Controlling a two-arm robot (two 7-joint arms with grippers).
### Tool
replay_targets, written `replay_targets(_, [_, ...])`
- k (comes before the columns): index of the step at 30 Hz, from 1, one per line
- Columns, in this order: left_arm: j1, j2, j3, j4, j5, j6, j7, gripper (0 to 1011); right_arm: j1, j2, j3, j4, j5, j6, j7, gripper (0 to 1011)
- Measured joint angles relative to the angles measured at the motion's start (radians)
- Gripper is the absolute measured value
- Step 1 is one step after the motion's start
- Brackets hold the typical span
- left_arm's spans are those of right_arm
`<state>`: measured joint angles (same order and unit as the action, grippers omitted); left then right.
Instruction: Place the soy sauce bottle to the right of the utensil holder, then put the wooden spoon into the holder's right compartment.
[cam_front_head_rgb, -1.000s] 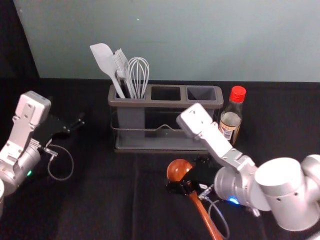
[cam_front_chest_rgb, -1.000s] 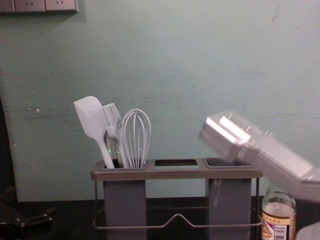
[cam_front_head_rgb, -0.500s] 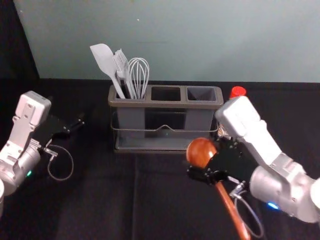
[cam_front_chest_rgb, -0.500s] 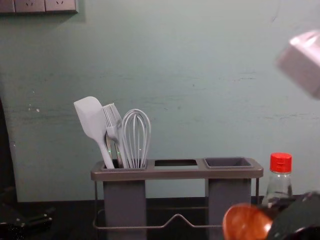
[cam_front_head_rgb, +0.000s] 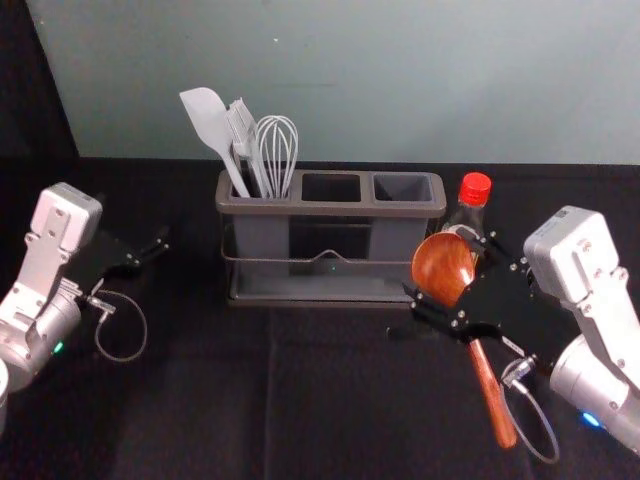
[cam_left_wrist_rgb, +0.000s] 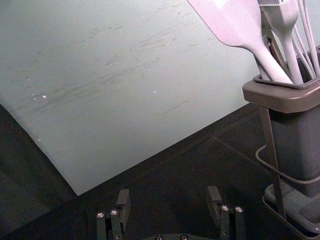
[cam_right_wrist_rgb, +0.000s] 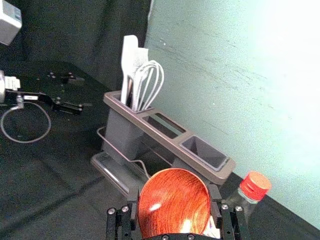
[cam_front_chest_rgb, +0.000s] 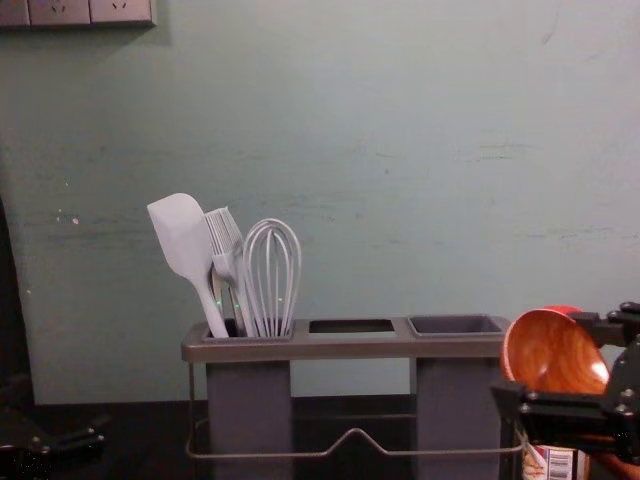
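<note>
The right gripper is in front of the soy sauce bottle, its fingers closed on either side of the bowl of the wooden spoon, handle slanting down and rightward. The bottle stands just right of the utensil holder. At the left, the left gripper is idle, fingers wide apart

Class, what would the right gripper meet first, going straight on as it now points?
Probably the right end of the utensil holder, wooden spoon leading, though depth is unclear.
</note>
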<state>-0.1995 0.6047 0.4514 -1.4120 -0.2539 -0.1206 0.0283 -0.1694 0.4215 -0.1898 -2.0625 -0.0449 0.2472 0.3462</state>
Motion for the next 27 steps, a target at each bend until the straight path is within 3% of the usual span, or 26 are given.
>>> replay_targets(27, [0.000, 0.000, 0.000, 0.000, 0.000, 0.000, 0.000, 1005, -0.003, 0.004, 0.008, 0.008, 0.004, -0.004, -0.012, 840])
